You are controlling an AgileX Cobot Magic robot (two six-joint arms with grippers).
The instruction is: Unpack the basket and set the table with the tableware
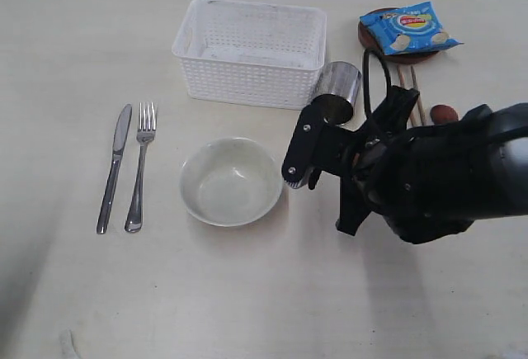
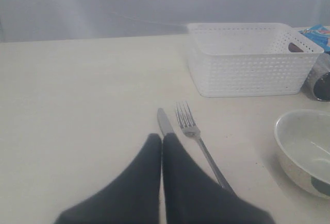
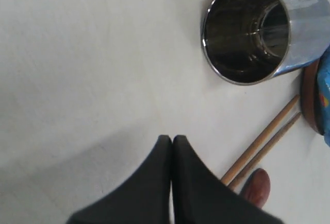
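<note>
The white basket (image 1: 247, 49) stands at the back of the table (image 1: 247, 293), and nothing shows inside it. In front of it sits the off-white bowl (image 1: 231, 181), with the knife (image 1: 114, 167) and fork (image 1: 140, 169) side by side to its left. The steel cup (image 3: 247, 28) lies on its side right of the basket. Two chopsticks (image 3: 260, 144) and a reddish spoon (image 3: 256, 187) lie beyond it. My right gripper (image 3: 171, 139) hangs shut and empty above bare table, in front of the cup (image 1: 299, 153). My left gripper (image 2: 162, 137) is shut and empty, well short of the knife (image 2: 165, 121).
A blue crisp packet (image 1: 408, 30) rests on a small brown plate (image 1: 396, 54) at the back right. My right arm's black body (image 1: 437, 173) covers the table on the right. A pale wall runs behind the table's far edge.
</note>
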